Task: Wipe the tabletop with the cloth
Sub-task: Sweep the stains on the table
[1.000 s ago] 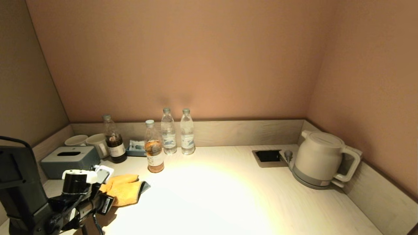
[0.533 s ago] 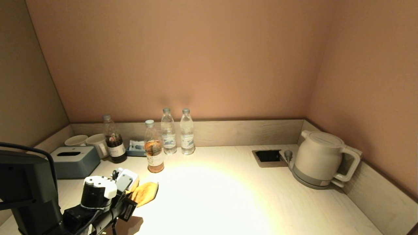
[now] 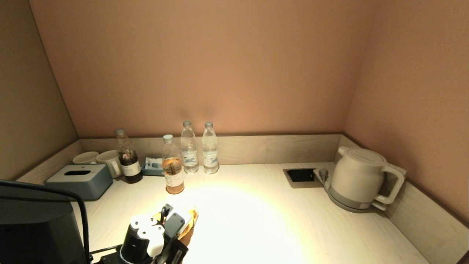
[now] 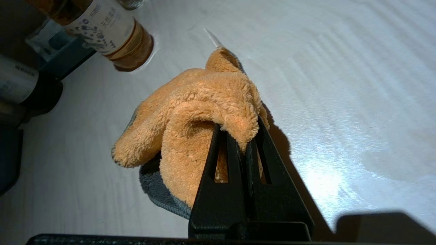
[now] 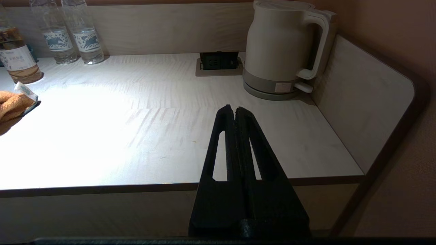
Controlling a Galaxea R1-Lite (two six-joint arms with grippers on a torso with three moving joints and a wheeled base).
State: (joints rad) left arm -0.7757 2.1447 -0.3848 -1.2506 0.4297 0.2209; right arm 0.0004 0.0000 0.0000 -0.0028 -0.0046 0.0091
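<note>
My left gripper [image 4: 242, 136] is shut on the orange cloth [image 4: 190, 112], which has a grey underside and lies bunched on the pale tabletop [image 4: 340, 85]. In the head view the left gripper [image 3: 183, 229] is at the front left of the tabletop [image 3: 256, 220], with only an edge of the cloth [image 3: 191, 220] showing beside it. The cloth also shows far off in the right wrist view [image 5: 13, 103]. My right gripper [image 5: 235, 109] is shut and empty, held off the table's front edge, out of the head view.
A tea bottle [image 3: 172, 168] stands just behind the cloth, two water bottles [image 3: 199, 148] behind it. A dark bottle [image 3: 126, 157], two mugs [image 3: 97, 159], a grey tissue box [image 3: 78, 179] are at the left. A white kettle [image 3: 361, 178] and socket recess [image 3: 301, 176] are at the right.
My left gripper has dragged the cloth to the right and nearer the front edge, from beside the tissue box to in front of the tea bottle. The cloth is more bunched.
</note>
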